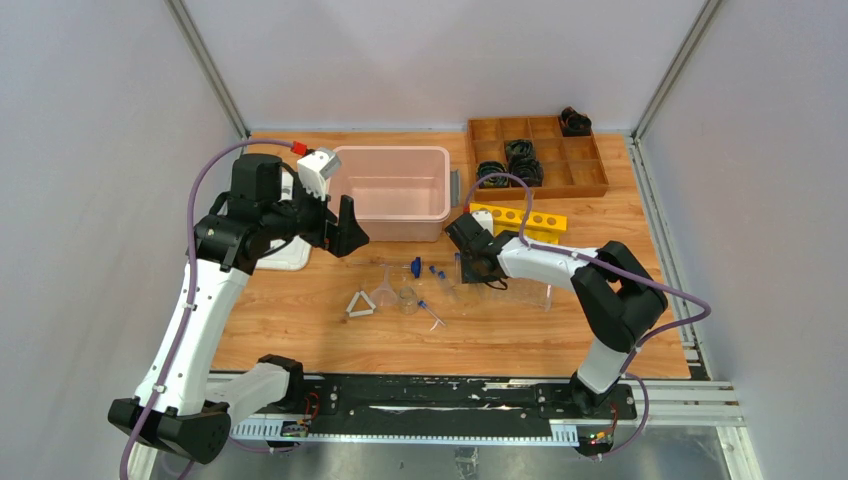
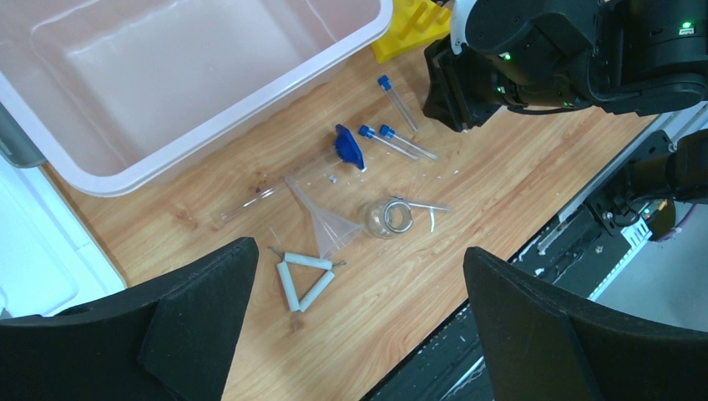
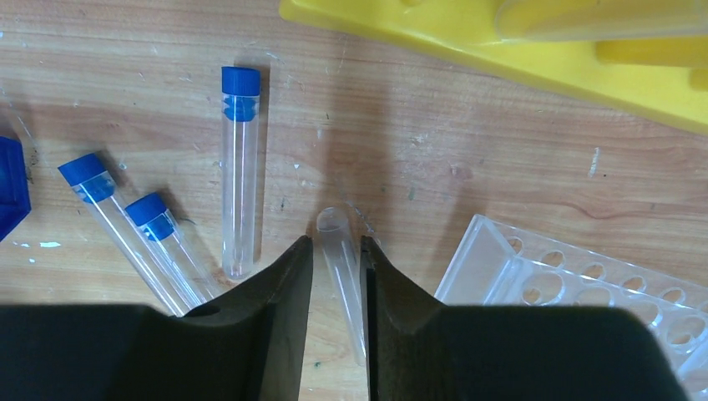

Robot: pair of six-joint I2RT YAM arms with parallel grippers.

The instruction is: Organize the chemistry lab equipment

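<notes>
My right gripper (image 3: pixel 335 242) is low over the table, its fingers closing round an uncapped clear tube (image 3: pixel 328 221) that sticks out past the tips. To its left lie three blue-capped tubes (image 3: pixel 240 167), and the clear tube rack (image 3: pixel 584 284) lies to its right. My left gripper (image 2: pixel 359 255) hangs open and empty high above the white triangle (image 2: pixel 302 280), the clear funnel (image 2: pixel 321 221) and the small jar (image 2: pixel 388 217). In the top view the right gripper (image 1: pixel 478 262) is mid-table and the left gripper (image 1: pixel 345 228) is near the bin's front left corner.
A pink plastic bin (image 1: pixel 392 190) stands at the back centre. A yellow rack (image 1: pixel 520 220) sits just behind the right gripper. A wooden divided tray (image 1: pixel 585 190) with black coiled bundles is at the back right. A blue piece (image 2: pixel 349 146) lies by the funnel.
</notes>
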